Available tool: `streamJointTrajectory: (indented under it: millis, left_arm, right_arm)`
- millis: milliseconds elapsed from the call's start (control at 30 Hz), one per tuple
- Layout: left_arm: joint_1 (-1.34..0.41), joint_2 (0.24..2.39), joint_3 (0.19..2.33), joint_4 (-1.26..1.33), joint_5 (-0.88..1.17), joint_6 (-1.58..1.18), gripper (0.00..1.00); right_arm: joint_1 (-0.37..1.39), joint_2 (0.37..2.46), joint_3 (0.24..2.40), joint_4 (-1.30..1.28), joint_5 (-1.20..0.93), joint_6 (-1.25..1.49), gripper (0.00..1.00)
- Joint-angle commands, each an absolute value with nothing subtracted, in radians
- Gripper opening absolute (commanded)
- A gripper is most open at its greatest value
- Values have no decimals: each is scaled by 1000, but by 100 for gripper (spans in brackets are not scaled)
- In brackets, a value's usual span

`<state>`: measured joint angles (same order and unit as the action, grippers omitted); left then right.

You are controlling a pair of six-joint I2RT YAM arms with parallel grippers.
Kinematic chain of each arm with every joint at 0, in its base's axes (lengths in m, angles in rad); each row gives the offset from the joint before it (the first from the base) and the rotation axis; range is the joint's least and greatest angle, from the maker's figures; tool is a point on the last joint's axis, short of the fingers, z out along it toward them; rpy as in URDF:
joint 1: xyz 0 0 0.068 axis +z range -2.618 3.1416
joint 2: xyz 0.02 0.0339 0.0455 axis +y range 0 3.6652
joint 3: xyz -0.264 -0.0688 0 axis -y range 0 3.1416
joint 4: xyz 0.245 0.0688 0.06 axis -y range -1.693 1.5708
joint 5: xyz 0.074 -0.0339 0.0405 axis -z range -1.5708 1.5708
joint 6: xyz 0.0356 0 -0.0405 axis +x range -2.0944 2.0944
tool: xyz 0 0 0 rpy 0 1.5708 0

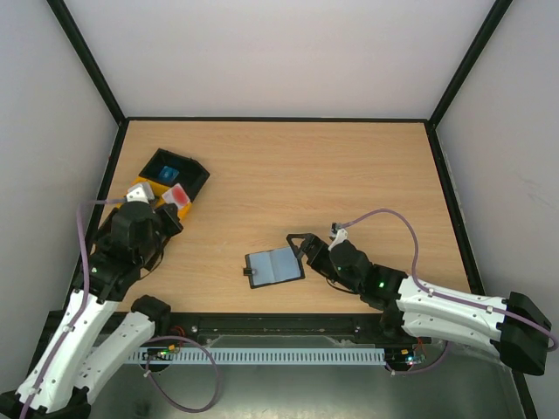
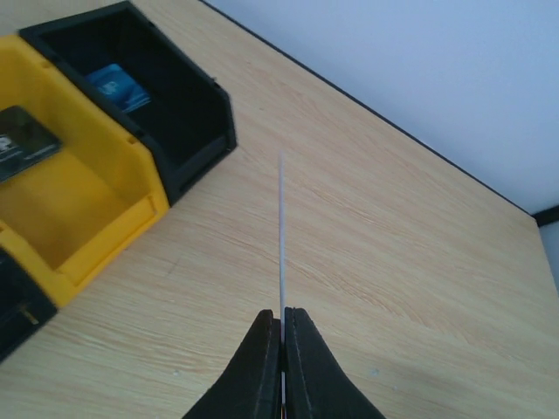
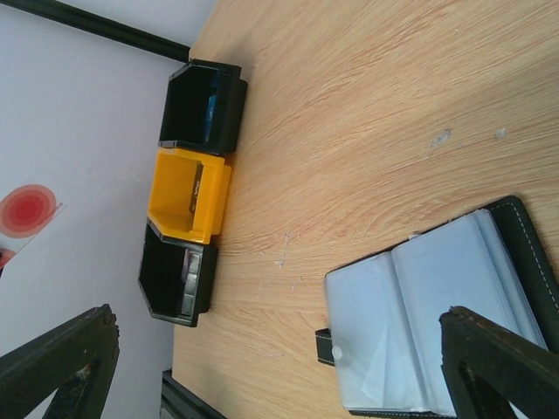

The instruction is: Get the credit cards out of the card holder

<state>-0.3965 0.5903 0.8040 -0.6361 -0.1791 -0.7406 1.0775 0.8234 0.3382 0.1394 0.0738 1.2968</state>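
From above, we see the holder [image 1: 275,267] lying open mid-table, with the right gripper [image 1: 306,250] spread wide just beside it. Left wrist: the left gripper [image 2: 282,316] pinches a card [image 2: 281,236] edge-on near the trays [image 2: 109,243]. Right wrist: holder open, under our wide-spread jaws.

No word or number can be read. Small white print is seen on the blue card [image 2: 120,87] in the black tray [image 2: 203,131] and on the dark grey card [image 2: 22,144] in the yellow tray [image 2: 96,223], but it is too blurred. A red round mark [image 3: 28,209] without letters is seen on a pale surface.
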Motion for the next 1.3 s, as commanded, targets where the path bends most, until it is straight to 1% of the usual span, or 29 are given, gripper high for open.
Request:
streamJointTrajectory:
  millis: [0,400,633,767,900,967,1100,1267]
  left_arm:
    - [-337,613,852,-742,-175,-758,3]
    - [-156,638,844,-795,-195,-821,3]
    - [65,671,790,-749,-12,-759,3]
    - [268,684,731,-711,188,-709,3]
    - [455,693,671,-684,296,-687,3]
    - [470,714,676,-687,260,-709,3]
    - [477,769,686,-719,122,-791,3]
    - [478,790,676,-685,49,-842,3]
  right_arm:
    - [1079,810,333,117,114,1265,98]
    - [1078,803,346,89,127,1224,98]
    - [1078,795,362,44,120,1201,98]
    - [1077,787,373,16,118,1189,98]
    - [1078,779,375,5,112,1189,98]
    - [1077,777,374,-1,112,1192,98]
    - [1077,780,372,-3,106,1203,98]
    - [1077,798,396,-25,97,1201,98]
